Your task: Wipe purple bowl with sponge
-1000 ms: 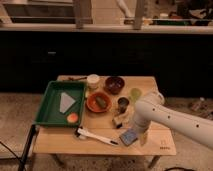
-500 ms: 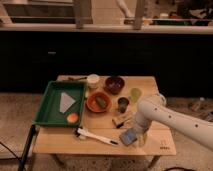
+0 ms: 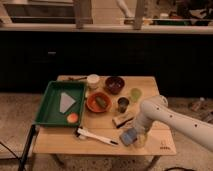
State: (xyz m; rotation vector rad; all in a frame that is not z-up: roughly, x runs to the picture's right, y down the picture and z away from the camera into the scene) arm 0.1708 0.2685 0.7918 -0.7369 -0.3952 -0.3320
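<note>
— Gripper (image 3: 133, 135) sits where?
— Well in front of the purple bowl (image 3: 114, 84), right at the sponge (image 3: 127, 136). Whether it grasps the sponge, I cannot tell.
— And the tan block (image 3: 123, 120)?
— Between purple bowl and sponge.

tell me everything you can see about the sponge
The sponge is a small, flat blue-grey pad with rounded corners. It is near the front edge of the wooden table, right of the white-handled brush and in front of the tan block. The gripper is at its right side; whether it holds the pad cannot be told.
</note>
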